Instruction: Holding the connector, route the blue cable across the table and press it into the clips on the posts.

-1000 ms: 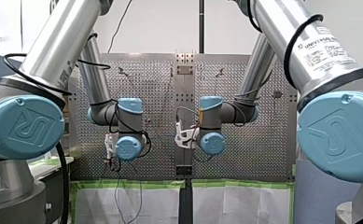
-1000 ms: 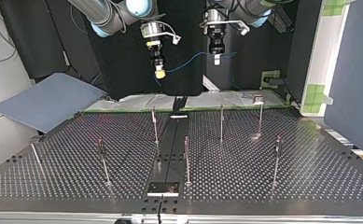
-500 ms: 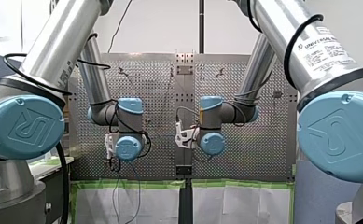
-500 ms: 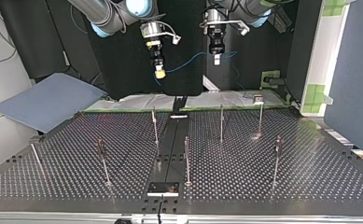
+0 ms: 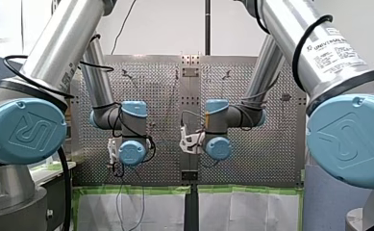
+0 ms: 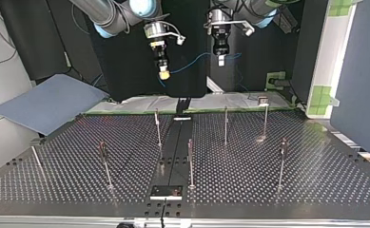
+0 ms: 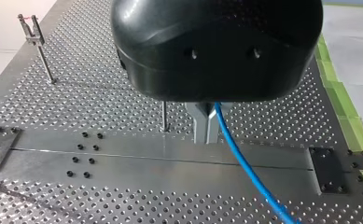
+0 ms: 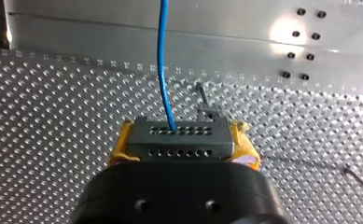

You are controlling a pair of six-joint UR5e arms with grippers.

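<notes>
In the right wrist view a grey connector (image 8: 179, 140) with rows of holes sits between yellow pads, my right gripper (image 8: 181, 133) shut on it. The blue cable (image 8: 163, 60) runs out of it over the table. The top view shows that gripper (image 6: 163, 73) at the left, high above the table, and the cable (image 6: 194, 61) sagging across to my left gripper (image 6: 220, 59). From between my left gripper's (image 7: 206, 135) metal fingers, shut on it, the cable (image 7: 244, 168) trails away. Thin posts (image 6: 158, 127) (image 6: 226, 124) (image 6: 190, 161) stand below, none touching the cable.
More posts (image 6: 105, 164) (image 6: 281, 161) (image 6: 264, 118) stand across the perforated table (image 6: 268, 180). A solid metal strip (image 6: 175, 142) runs down its middle to a small plate (image 6: 166, 191). A blue-grey board (image 6: 49, 102) lies at the top view's left.
My right gripper has stayed in place with the connector. My left arm and the cable's sag look the same.
</notes>
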